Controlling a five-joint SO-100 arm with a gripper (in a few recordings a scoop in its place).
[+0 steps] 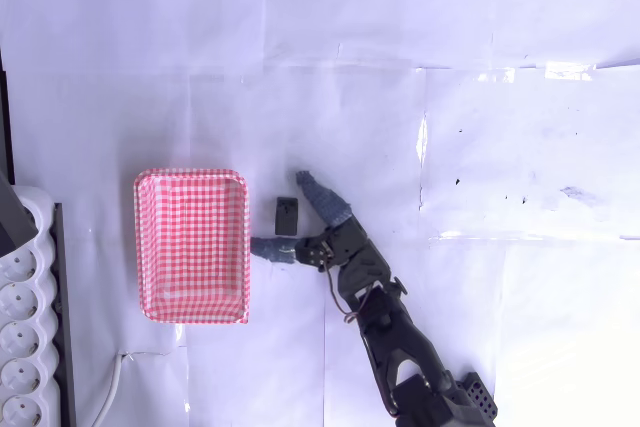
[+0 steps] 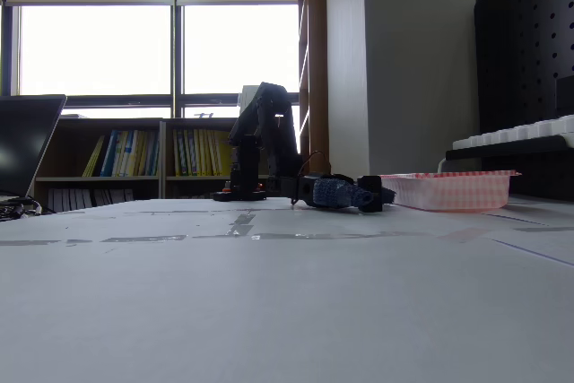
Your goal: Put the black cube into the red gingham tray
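Note:
The black cube (image 1: pixel 287 215) is a small dark block resting on the white table, just right of the red gingham tray (image 1: pixel 191 245). My gripper (image 1: pixel 284 215) lies low over the table with its two blue-wrapped fingers spread wide, one finger (image 1: pixel 325 198) to the cube's upper right and the other (image 1: pixel 272 249) below it. The cube sits between them, untouched. In the fixed view the gripper (image 2: pixel 359 195) rests at table level, with the tray (image 2: pixel 446 190) to its right; the cube (image 2: pixel 373 195) shows as a dark block at the fingers' end.
A white power strip (image 1: pixel 25 332) lies along the left edge, with a cable (image 1: pixel 112 387) trailing below the tray. The arm (image 1: pixel 400 347) reaches in from the lower right. A black pegboard (image 2: pixel 525 69) stands behind the tray in the fixed view.

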